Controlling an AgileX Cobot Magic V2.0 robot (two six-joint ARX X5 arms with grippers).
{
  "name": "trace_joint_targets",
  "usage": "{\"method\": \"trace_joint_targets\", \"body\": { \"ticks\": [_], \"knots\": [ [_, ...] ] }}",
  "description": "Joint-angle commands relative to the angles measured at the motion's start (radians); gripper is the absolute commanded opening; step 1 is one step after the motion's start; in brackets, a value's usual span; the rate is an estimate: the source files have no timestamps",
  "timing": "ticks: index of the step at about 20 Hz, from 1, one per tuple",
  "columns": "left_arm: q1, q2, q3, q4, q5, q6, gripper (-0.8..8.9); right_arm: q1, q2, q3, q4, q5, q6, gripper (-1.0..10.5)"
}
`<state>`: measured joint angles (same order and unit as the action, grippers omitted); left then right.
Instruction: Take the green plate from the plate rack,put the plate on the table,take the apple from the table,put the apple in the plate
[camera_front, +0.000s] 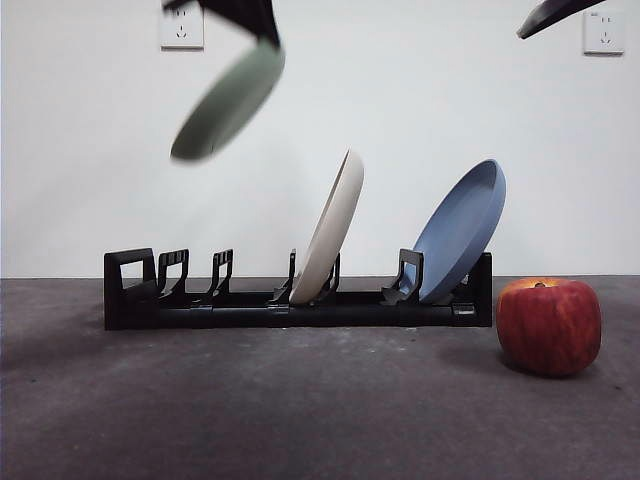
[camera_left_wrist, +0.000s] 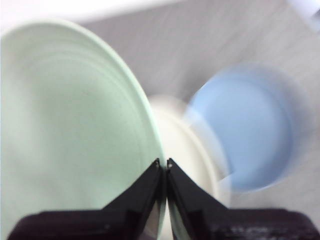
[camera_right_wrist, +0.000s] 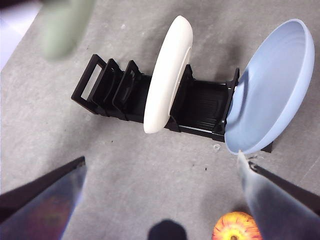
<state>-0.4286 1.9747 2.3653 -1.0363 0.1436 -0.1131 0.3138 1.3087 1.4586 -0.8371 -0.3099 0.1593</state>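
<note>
My left gripper (camera_left_wrist: 163, 161) is shut on the rim of the green plate (camera_left_wrist: 70, 135) and holds it tilted, high in the air above the left end of the plate rack (camera_front: 300, 305); the plate shows blurred in the front view (camera_front: 228, 102) and the right wrist view (camera_right_wrist: 64, 26). The apple (camera_front: 549, 326) stands on the table (camera_front: 300, 410) right of the rack, and also shows in the right wrist view (camera_right_wrist: 236, 226). My right gripper (camera_right_wrist: 160, 175) is open and empty, high above the table in front of the rack.
A cream-white plate (camera_front: 330, 232) leans in the rack's middle slot and a blue plate (camera_front: 462, 228) in its right slot. Both show in the right wrist view, cream (camera_right_wrist: 169, 74) and blue (camera_right_wrist: 270, 87). Two wall sockets (camera_front: 181, 25) sit on the back wall.
</note>
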Motion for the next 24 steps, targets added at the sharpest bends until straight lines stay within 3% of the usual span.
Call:
{"method": "trace_joint_targets", "body": {
  "ticks": [1,4,7,9,13,17,21,24],
  "knots": [
    [-0.032,-0.004,0.175,-0.111,-0.006,0.054,-0.09,0.001,0.003,0.003,0.006,0.004,-0.010,5.0],
    [-0.087,-0.006,0.384,-0.301,-0.020,0.099,-0.09,0.001,0.003,0.003,0.002,0.005,-0.011,5.0],
    [-0.185,-0.097,0.371,-0.301,-0.040,0.122,-0.09,0.000,0.003,0.003,-0.015,0.013,-0.019,5.0],
    [-0.302,-0.168,0.315,-0.301,-0.135,0.148,-0.09,0.000,0.003,0.003,-0.055,0.016,-0.043,5.0],
    [-0.553,-0.315,0.038,-0.301,-0.357,0.149,-0.09,0.000,0.003,0.003,-0.095,0.033,-0.067,5.0],
    [-0.754,-0.413,-0.314,-0.301,-0.467,0.055,-0.09,0.000,0.003,0.003,-0.106,0.053,-0.067,5.0],
    [-0.819,-0.418,-0.579,-0.291,-0.584,-0.057,-0.09,0.000,0.003,0.003,-0.107,0.053,-0.067,5.0],
    [-0.820,-0.417,-0.776,-0.155,-0.589,-0.096,-0.09,0.000,0.003,0.003,-0.113,0.053,-0.067,5.0]
  ]
}}
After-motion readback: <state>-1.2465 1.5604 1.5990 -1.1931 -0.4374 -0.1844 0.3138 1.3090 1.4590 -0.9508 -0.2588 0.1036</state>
